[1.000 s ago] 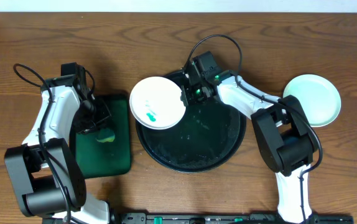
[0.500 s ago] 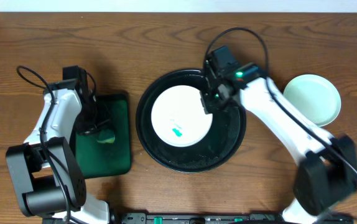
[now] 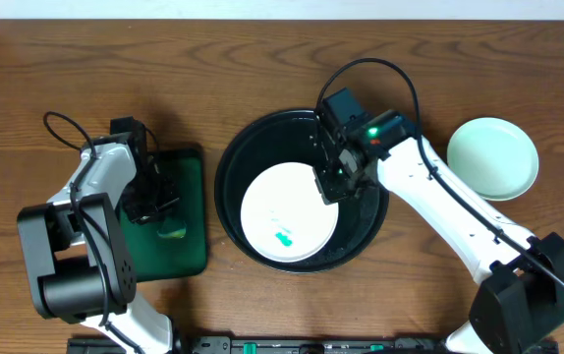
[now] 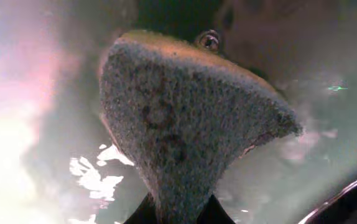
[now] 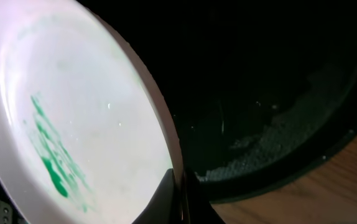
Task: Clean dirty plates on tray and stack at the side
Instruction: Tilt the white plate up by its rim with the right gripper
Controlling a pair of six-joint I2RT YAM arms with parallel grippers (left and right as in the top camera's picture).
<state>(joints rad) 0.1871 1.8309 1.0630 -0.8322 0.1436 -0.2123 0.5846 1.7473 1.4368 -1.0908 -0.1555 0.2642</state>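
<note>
Above the round black tray (image 3: 361,231) hangs a white plate (image 3: 287,213) with a teal smear near its front edge. My right gripper (image 3: 331,185) is shut on that plate's right rim. The right wrist view shows its fingers pinching the rim, the plate (image 5: 73,124) spreading left with a green streak and the tray (image 5: 278,155) to the right. A second, pale green plate (image 3: 493,157) rests on the table at the far right. My left gripper (image 3: 154,204) is shut on a grey-green sponge (image 4: 185,137) over the green rectangular tray (image 3: 189,182).
The sponge (image 3: 171,231) shows as a yellow-green lump on the green tray's lower half. Both arm bases stand at the table's front edge. The bare wooden table (image 3: 203,79) stretches behind the trays.
My right gripper has carried the plate from over the tray's left rim to the tray's middle and front. The left gripper with the sponge has shifted slightly towards the front of the green tray.
</note>
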